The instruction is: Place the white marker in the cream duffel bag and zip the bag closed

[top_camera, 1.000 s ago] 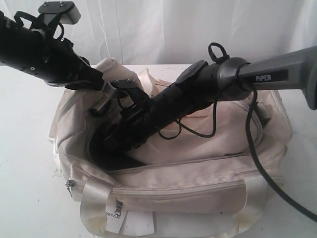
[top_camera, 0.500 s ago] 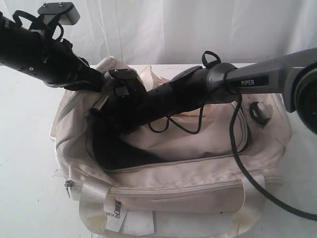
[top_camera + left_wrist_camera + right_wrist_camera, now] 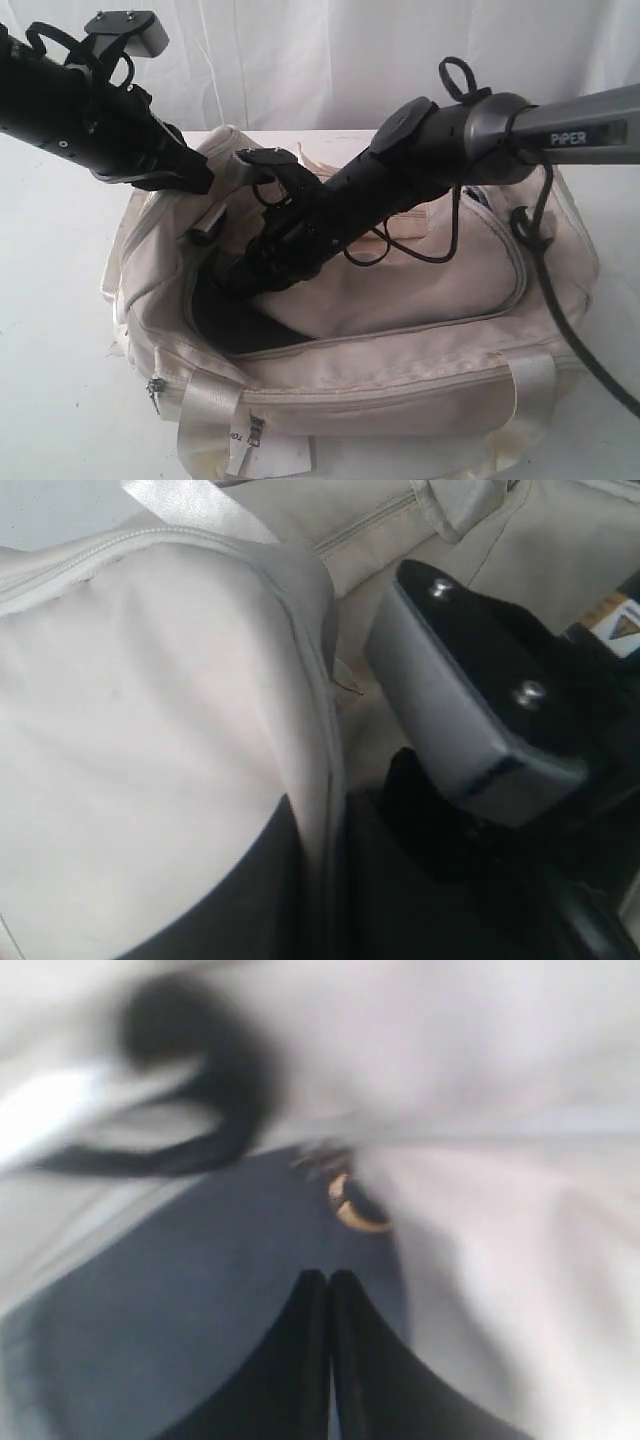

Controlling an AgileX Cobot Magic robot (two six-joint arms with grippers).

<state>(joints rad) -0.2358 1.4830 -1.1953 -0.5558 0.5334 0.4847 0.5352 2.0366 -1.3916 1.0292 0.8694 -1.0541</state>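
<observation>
**A:** How far along?

**B:** Hard to call. Top of the cream duffel bag (image 3: 400,345) unzipped, gaping at one end, black lining (image 3: 225,318) on show. Zipping certainly left to do.

**A:** And the arms?

**B:** Right gripper (image 3: 328,1290) down inside the opening, fingers pressed flat together, nothing seen between them. Left gripper (image 3: 208,222) up against the raised end flap (image 3: 150,740); impossible to tell whether its fingers are clenched or released.

**A:** And the white marker?

**B:** Nowhere in any of the 3 views. Perhaps inside the bag, but only a guess.

**A:** Feel of things?

**B:** Soft, slack fabric, creased and sagging. Smooth, faintly shiny webbing handle (image 3: 205,410). Fine grey zipper track (image 3: 380,335) curving round the top panel.
</observation>
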